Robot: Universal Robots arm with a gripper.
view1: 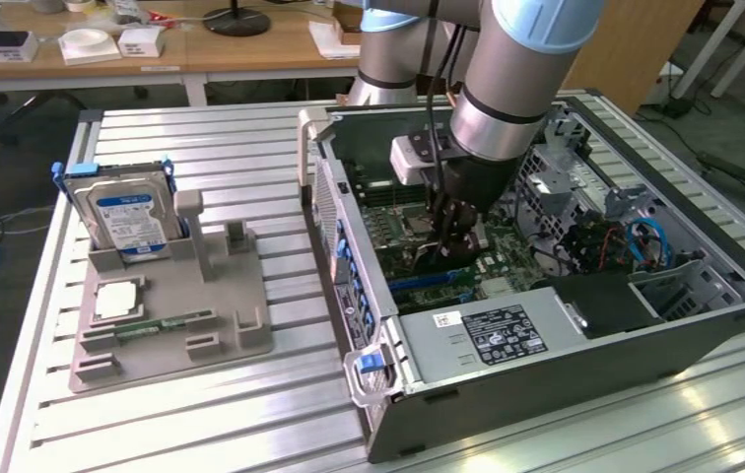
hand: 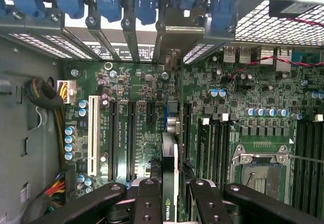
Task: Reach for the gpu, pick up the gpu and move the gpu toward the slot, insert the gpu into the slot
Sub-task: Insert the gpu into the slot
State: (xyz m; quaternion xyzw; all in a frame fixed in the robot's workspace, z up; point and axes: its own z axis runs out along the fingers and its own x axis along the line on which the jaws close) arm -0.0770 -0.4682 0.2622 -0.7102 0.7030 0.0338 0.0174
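- The reach, the pick-up and the carry look done. The gripper is closed on the gpu, with a black finger on each side of the card.
- The gpu stands on edge over the motherboard, in line with the row of long slots. Its metal end points toward the back wall of the case.
- The slot under the card is hidden, so I cannot tell whether the card is pushed home. I judge the insertion unfinished or unconfirmed.
- In the exterior view the gripper reaches down into the open computer case.
- The case lies on a slatted metal table. Beside it, a grey holder carries an upright hard drive and a flat memory stick.
- Wooden desks stand behind.
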